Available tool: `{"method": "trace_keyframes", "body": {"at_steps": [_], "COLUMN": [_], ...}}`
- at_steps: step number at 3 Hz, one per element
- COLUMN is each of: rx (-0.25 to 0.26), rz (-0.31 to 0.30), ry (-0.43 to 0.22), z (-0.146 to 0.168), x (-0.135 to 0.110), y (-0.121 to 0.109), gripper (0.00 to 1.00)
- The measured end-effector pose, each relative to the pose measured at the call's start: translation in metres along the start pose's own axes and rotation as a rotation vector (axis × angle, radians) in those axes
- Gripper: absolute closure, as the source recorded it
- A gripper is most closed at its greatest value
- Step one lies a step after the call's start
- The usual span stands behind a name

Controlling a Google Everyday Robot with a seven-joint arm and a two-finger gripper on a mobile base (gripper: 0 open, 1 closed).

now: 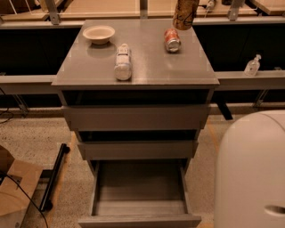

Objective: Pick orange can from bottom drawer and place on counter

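Observation:
The orange can [185,13], orange-brown with dark swirls, is upright over the back right of the grey counter [142,67]. Its top is cut off by the frame's upper edge, and I cannot tell if its base touches the counter. The gripper is out of view above that edge, so no fingers show. A white rounded part of my arm [251,171] fills the lower right. The bottom drawer [140,220] is pulled open and its inside shows nothing in it.
On the counter are a cream bowl [99,34] at back left, a white bottle [123,61] lying in the middle and a red-and-white can [172,40] lying just in front of the orange can. The two upper drawers stand slightly open. A cardboard box [15,196] sits on the floor at left.

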State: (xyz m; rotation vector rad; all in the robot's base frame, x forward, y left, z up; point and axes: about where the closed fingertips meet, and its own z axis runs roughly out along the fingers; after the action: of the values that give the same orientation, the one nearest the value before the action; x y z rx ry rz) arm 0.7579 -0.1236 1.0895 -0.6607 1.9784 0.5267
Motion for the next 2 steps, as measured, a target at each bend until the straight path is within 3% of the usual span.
{"method": "trace_keyframes", "body": {"at_steps": [2], "rx": [0.049], "rz": [0.093], "ry": [0.114], "z": [0.051], "x": [0.049], "y": [-0.034], "gripper": [1.00]}}
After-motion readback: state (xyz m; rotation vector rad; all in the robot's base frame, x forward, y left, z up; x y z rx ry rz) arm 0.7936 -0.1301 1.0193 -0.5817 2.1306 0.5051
